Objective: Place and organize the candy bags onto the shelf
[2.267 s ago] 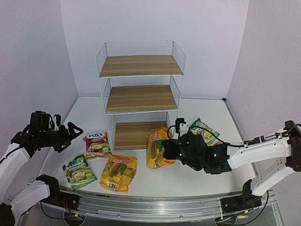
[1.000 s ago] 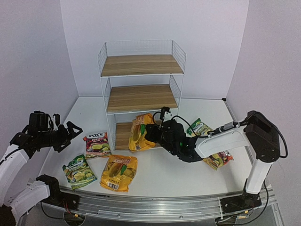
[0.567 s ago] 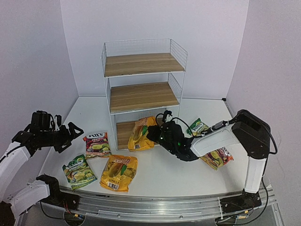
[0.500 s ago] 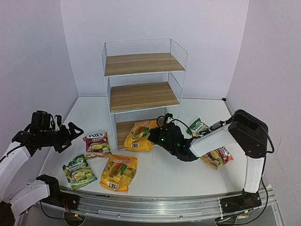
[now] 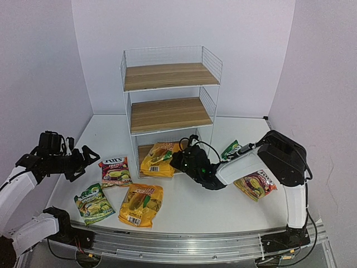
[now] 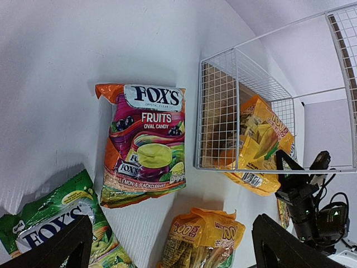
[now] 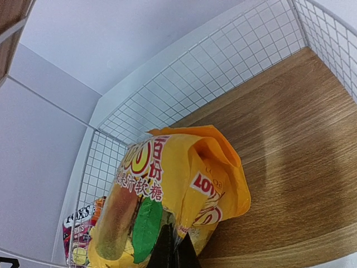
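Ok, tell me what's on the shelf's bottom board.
One yellow-orange candy bag lies partly on the bottom board, pinched by the right arm's fingers. Bare wood shows beside it. The board under and behind the bag is covered, so that part can't be seen.

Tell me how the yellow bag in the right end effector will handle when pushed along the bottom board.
Probably floppy: the yellow bag folds over above the pinch of the right end effector. Its glossy film should slide on the bottom board. Wrinkled, uneven sides suggest it may slump rather than stand.
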